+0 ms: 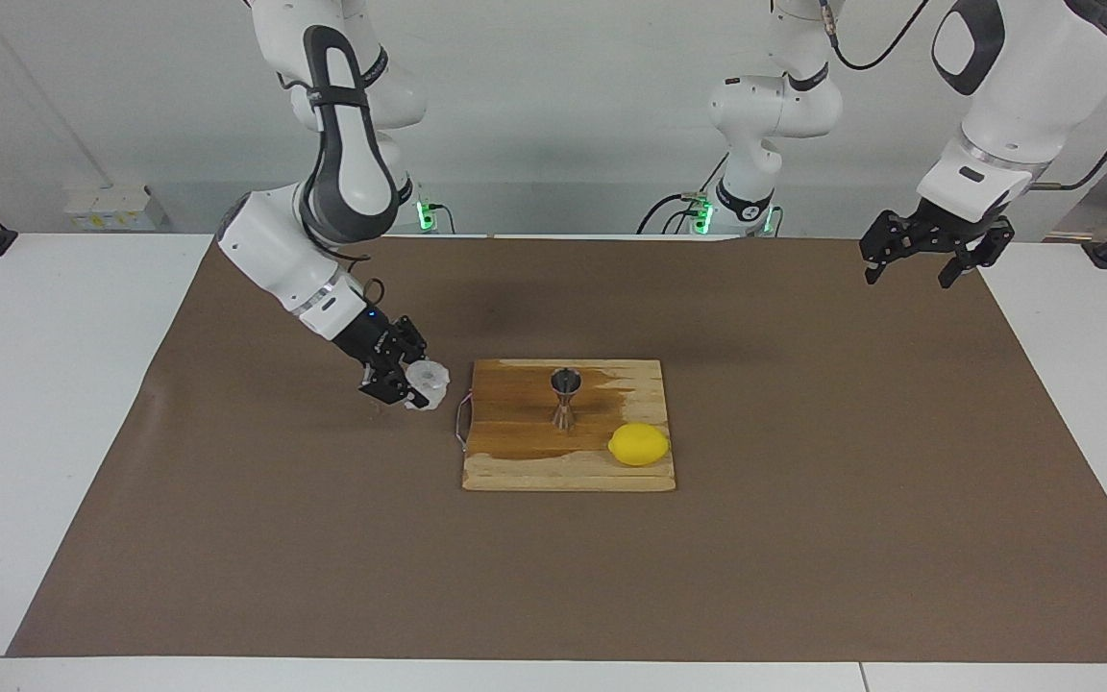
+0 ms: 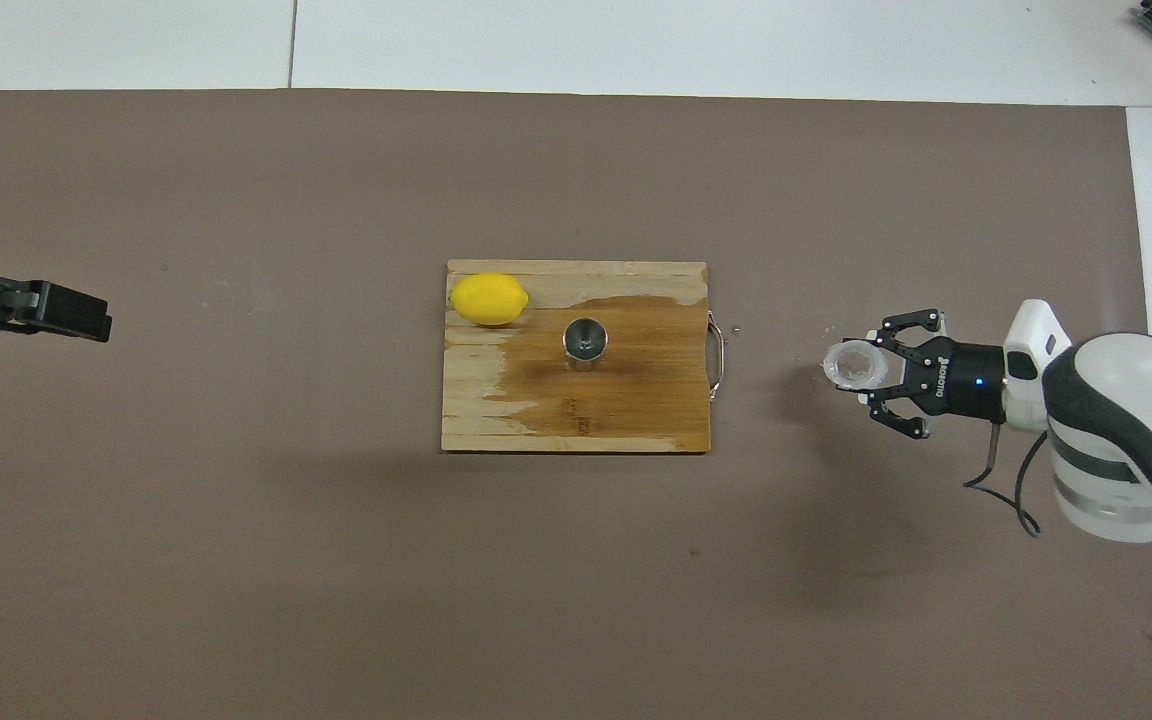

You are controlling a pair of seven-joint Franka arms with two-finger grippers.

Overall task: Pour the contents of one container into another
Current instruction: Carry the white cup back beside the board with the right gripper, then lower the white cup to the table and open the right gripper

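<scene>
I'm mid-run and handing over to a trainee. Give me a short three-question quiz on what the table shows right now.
1. True or false: the small translucent whitish plastic cup stands on the wooden cutting board.
2. Which gripper is at the cup? A) right gripper B) left gripper
3. Fill in: on the board, the yellow lemon lies ____ from the robots than the small shiny steel hourglass-shaped jigger.

Key
1. False: the cup is off the board, over the brown mat toward the right arm's end, between the right gripper's fingers.
2. A; the left gripper waits in the air, over the mat's edge at its own end.
3. Farther.
</scene>
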